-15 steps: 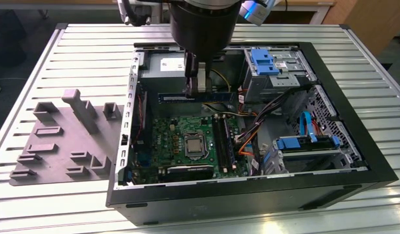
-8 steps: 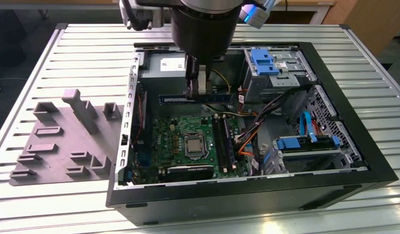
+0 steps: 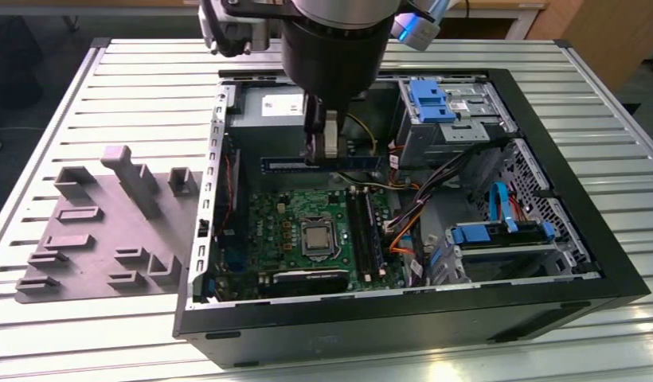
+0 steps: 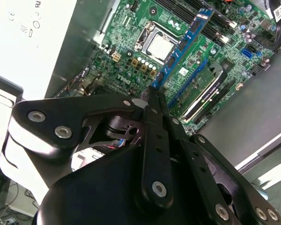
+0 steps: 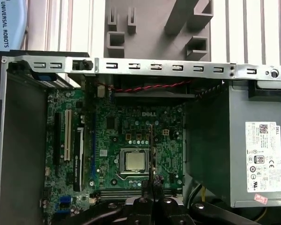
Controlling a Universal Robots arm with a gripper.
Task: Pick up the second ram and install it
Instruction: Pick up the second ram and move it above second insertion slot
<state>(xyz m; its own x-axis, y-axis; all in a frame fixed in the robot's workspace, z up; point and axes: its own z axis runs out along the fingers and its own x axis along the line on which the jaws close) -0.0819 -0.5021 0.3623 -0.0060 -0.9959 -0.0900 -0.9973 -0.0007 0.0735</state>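
The claw [image 3: 324,153] is clenched on the second ram [image 3: 358,163], which hangs on edge above the green board [image 3: 271,231], just beside that board's processor socket [image 3: 318,239], inside the open computer case [image 3: 412,322].

On the desk [image 3: 146,79], the open computer case [image 3: 613,270]. Just beside the case, at the exterior view's left, also on the desk, the tray [image 3: 103,231]. Inside the case, flat on its floor, the green board [image 3: 273,227]. Inside the case too, up over the board, the second ram [image 3: 286,165], pinched in the claw [image 3: 324,155]. In the case's far corner, at the exterior view's right, the drive cage [image 3: 456,127].
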